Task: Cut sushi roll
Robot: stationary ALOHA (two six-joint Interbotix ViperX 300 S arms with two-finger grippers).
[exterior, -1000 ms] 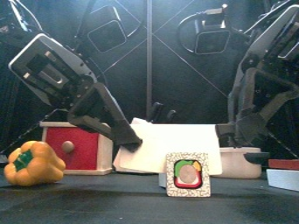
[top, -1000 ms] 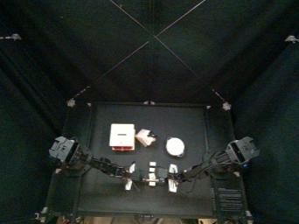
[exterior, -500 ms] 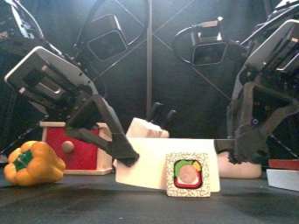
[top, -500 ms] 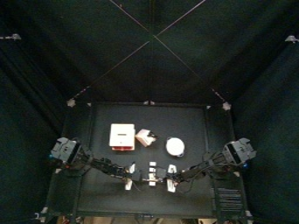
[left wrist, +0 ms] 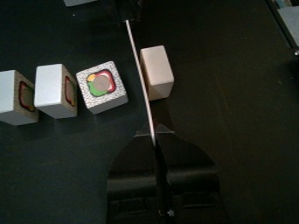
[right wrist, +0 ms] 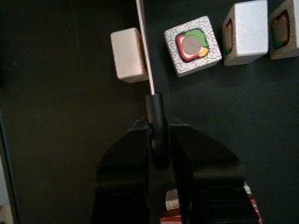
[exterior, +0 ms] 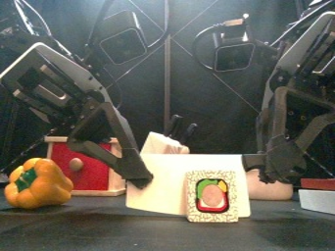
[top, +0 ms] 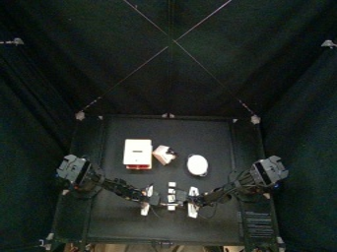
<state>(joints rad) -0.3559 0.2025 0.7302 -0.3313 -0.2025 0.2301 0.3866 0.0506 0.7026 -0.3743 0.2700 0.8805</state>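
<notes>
— White blade: who has it?
— Both. My left hand and right hand are clamped tight on it.
— And the sushi roll?
— Low centre of the front view, on the bench, the blade between it and a white end piece.

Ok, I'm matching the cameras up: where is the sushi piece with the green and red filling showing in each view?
Front: sushi piece low centre, filling facing the camera.
Top: too small to single out among the pale bits at the table's front edge.
Left wrist: left of centre, beside the blade.
Right wrist: upper right of centre.
Landmark: the white block, across the blade from it in both wrist views.
</notes>
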